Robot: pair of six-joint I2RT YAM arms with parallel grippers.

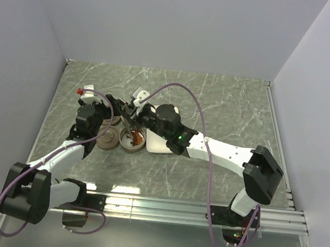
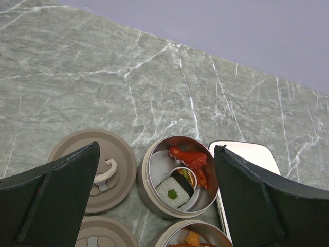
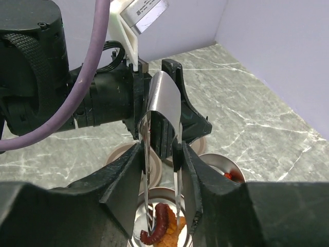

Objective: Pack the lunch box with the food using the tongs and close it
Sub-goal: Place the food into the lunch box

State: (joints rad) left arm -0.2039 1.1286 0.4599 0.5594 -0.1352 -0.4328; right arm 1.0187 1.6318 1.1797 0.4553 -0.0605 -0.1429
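Grey-green marbled counter (image 1: 231, 113) veined in white, shut in by plain pale walls (image 1: 175, 24), with a metal rail (image 1: 203, 210) along the near edge. Left of centre on it, the lunch box (image 1: 125, 146): two shallow round brownish-grey tins side by side, both uncovered. In the first tin (image 2: 146, 188), a red piece (image 2: 191, 157) and a white rice roll (image 2: 174, 191) with a green middle. In the second tin (image 3: 162, 198), a curled red piece (image 3: 157, 229) and orange bits (image 3: 172, 237). Two flat lids (image 2: 113, 146) with loop handles just beside the tins, a white tray (image 2: 247, 152) on the opposite side. Spread wide over tins and lids, holding nothing, the left gripper (image 2: 157, 154). Clamped on the shiny tongs (image 3: 164, 103), the right gripper (image 3: 160, 154), tong tips down in the second tin.
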